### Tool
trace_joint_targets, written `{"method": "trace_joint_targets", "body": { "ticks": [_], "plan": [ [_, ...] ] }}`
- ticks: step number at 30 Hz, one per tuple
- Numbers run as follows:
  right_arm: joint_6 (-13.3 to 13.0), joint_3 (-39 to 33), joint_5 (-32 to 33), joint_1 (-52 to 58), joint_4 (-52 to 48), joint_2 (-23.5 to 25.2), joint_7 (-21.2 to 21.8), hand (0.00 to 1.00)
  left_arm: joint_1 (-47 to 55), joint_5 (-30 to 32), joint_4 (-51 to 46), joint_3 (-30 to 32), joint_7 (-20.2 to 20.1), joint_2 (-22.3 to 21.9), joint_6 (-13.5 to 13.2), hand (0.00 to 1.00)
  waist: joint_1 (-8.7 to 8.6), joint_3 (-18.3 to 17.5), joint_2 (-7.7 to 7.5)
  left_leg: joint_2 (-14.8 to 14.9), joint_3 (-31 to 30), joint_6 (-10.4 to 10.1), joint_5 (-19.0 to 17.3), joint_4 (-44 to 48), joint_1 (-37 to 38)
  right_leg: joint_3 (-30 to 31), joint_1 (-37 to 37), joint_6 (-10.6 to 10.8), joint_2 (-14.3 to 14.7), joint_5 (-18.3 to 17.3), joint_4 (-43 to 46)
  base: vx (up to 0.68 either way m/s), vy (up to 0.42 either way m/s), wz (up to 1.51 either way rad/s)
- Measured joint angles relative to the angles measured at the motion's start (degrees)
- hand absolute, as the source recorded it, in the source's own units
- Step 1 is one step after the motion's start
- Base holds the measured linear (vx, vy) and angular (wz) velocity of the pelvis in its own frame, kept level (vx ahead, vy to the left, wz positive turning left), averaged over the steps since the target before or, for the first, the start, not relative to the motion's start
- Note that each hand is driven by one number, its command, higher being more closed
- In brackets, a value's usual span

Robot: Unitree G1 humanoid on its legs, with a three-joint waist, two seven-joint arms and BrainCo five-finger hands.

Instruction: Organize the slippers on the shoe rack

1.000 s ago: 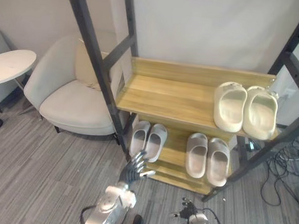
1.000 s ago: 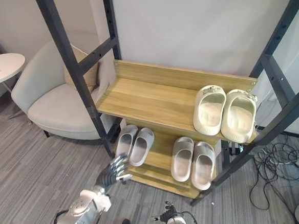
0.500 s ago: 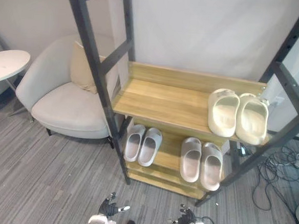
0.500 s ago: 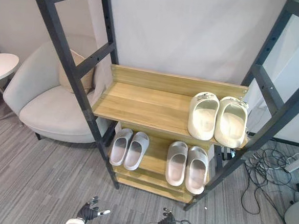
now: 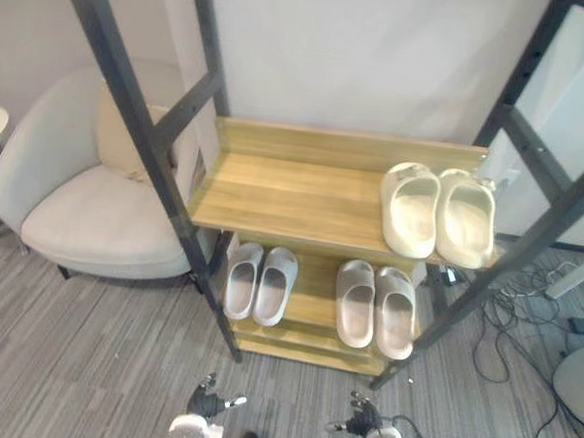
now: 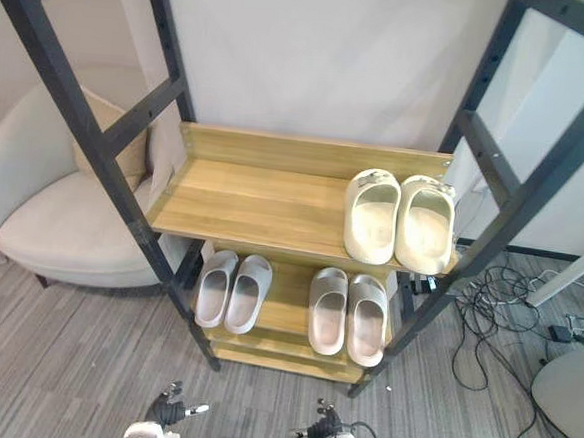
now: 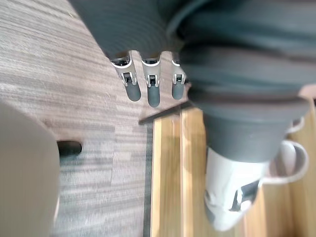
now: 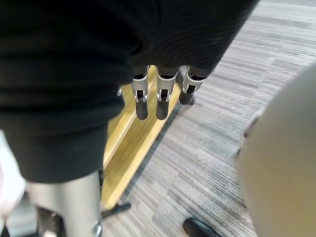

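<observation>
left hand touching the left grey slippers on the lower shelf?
Apart. Left eye view: the left hand hangs low, with grey floor between it and the left grey slippers.

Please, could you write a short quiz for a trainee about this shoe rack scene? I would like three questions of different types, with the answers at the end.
1. How many pairs of grey slippers lie on the lower shelf of the shoe rack? A) one B) two C) three
2. True or false: the cream slippers sit at the left end of the upper shelf.
3. Fill in: the left hand and the right hand hang low near the floor, fingers straight, both holding ____.

Key: 1 B; 2 false (they sit at the right end); 3 nothing.
</observation>
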Motion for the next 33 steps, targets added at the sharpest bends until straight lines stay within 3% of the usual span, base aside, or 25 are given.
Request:
{"method": "trace_joint_targets", "body": {
  "ticks": [2,7,9,11,12,13,15,16,18,21,23,24,25,26,28,30,33],
  "plan": [
    [0.1,0.9,-0.1,-0.2,-1.0,-0.7,0.3,0.00,-0.5,-0.8,-0.3,0.0,0.1,0.7,0.0,0.00,0.09,0.4,-0.80,-0.7,-1.9,0.0,0.6,0.3,-1.8,2.5,0.4,1.6,0.4,-1.0,-3.3,0.00,-0.009,0.66],
    [-1.0,0.1,2.6,-2.0,-3.3,-4.7,1.9,0.00,-1.8,-2.5,-0.3,-0.1,0.1,0.7,0.0,0.00,0.36,1.6,0.86,0.6,-7.7,-1.0,0.7,5.4,-9.7,-4.9,3.4,0.6,3.9,3.6,-13.1,0.00,-0.065,0.66],
    [-0.9,0.2,2.7,-3.4,-5.0,-6.0,1.8,0.00,-2.6,-3.1,-0.4,-0.2,0.1,0.2,-0.1,0.00,0.54,3.1,1.70,0.4,-7.4,-1.1,0.8,8.2,-12.0,-8.1,5.0,0.5,4.5,4.5,-15.0,-0.04,-0.049,0.78],
    [-1.0,0.1,2.6,-4.0,-7.3,-6.6,1.6,0.00,-2.5,-3.2,-1.5,-0.5,0.1,0.0,-0.2,0.00,0.61,3.5,2.14,0.6,-2.9,0.4,2.8,9.1,-13.9,-10.5,5.2,0.1,4.5,4.4,-15.0,-0.07,0.002,0.60],
    [-1.1,0.0,2.3,-4.0,-8.5,-6.6,1.5,0.00,-2.8,-3.2,-1.8,-0.3,0.1,-0.3,-0.1,0.00,0.73,4.0,2.16,1.9,3.4,1.7,0.8,10.3,-14.5,-12.7,4.7,-0.6,4.0,4.5,-15.2,-0.08,0.086,0.45],
    [-1.2,-0.7,2.3,-4.1,-9.1,-6.2,1.3,0.00,-2.8,-3.0,-1.8,0.2,0.1,-0.6,0.0,0.00,0.85,4.1,2.62,4.4,12.1,4.0,-5.8,20.7,-17.0,-14.0,4.2,-0.9,3.8,4.0,-13.6,-0.03,0.097,0.40],
    [-1.2,-2.2,2.2,-3.6,-9.2,-5.6,1.2,0.00,-2.2,-2.9,-1.9,1.0,0.1,-1.5,0.0,0.00,0.41,4.0,3.82,7.1,19.5,5.0,-10.5,28.3,-17.8,-16.1,4.3,0.3,3.6,2.0,-9.9,0.08,0.090,0.74],
    [-1.0,-3.1,2.2,-3.0,-8.9,-5.4,1.1,0.00,-2.5,-2.8,-2.0,1.2,0.1,-1.5,0.0,0.00,0.05,4.3,3.95,6.2,19.8,5.3,-10.6,27.5,-17.7,-17.0,4.3,1.0,3.1,0.7,-8.2,0.05,0.085,1.07],
    [-1.0,-3.9,2.2,-2.3,-8.6,-4.3,1.2,0.00,-2.7,-2.2,-2.2,1.2,0.1,-1.4,-0.1,0.00,0.00,4.8,2.74,3.0,16.9,6.2,-9.7,20.9,-15.8,-19.0,4.3,1.1,2.2,0.0,-8.6,-0.04,0.071,0.85],
    [-1.0,-4.5,2.2,-1.9,-7.5,-4.1,1.2,0.00,-2.5,-1.9,-0.7,1.5,0.1,-1.0,0.1,0.00,-0.08,5.0,2.20,-1.4,14.5,7.3,-5.1,11.8,-11.7,-16.3,4.9,0.7,1.6,0.0,-9.3,-0.05,0.069,0.56],
    [-1.0,-4.2,2.2,-3.0,-5.0,-3.7,1.2,0.00,-2.5,-1.8,-0.9,1.9,0.1,-1.0,0.0,0.00,0.30,5.2,1.73,-2.7,14.0,7.4,-6.4,11.7,-11.1,-16.1,3.8,1.5,-1.2,-2.5,-3.9,-0.03,0.078,0.20],
    [-0.9,-4.0,2.2,-3.6,-4.0,-3.1,1.3,0.00,-2.5,-1.8,-0.9,2.1,0.0,-0.7,0.0,0.00,0.32,5.1,0.95,-3.8,13.9,7.9,-6.7,11.6,-10.5,-15.5,3.0,2.3,-3.4,-3.9,1.2,-0.02,0.096,0.14],
    [-1.0,-4.0,2.1,-3.7,-3.7,-2.7,1.3,0.00,-2.5,-1.8,-0.4,2.0,0.1,-0.4,0.0,0.00,-0.10,5.1,0.62,-4.9,12.8,7.9,-6.6,11.4,-9.4,-13.9,0.8,1.8,-6.4,-4.4,9.6,-0.02,0.129,0.37],
    [-0.9,-4.0,2.1,-3.4,-3.7,-2.3,1.3,0.00,-2.5,-1.8,0.2,1.4,0.1,-0.2,0.1,0.00,-0.84,5.1,0.85,-5.0,11.2,8.0,-6.6,11.2,-8.6,-10.9,-1.7,0.5,-7.0,-4.2,15.0,0.01,0.096,0.58],
    [-1.0,-4.1,2.1,-2.6,-3.7,-1.8,1.4,0.00,-2.3,-1.7,0.4,0.4,0.1,0.4,0.2,0.00,-1.89,5.0,0.94,-5.0,8.0,7.9,-6.5,10.8,-7.8,-5.0,-2.9,0.5,-4.9,-5.3,16.5,0.03,0.012,0.83],
    [-1.0,-4.3,2.1,-0.9,-3.5,-1.8,1.4,0.00,-2.1,-1.4,0.3,0.0,0.1,0.7,0.2,0.00,-1.89,4.4,0.58,-5.0,4.3,6.7,-5.7,8.4,-6.5,3.5,-5.4,2.0,-0.9,-6.0,12.6,0.05,-0.039,0.95],
    [-1.0,-4.4,2.2,-0.3,-2.6,-1.7,1.2,0.00,-1.9,-0.7,0.6,0.1,0.0,1.1,0.1,0.00,-1.99,3.9,-0.10,-5.5,2.4,5.3,-4.8,6.8,-5.7,6.5,-5.7,1.5,1.3,-3.7,4.0,0.08,-0.114,0.70]
  ]
}}
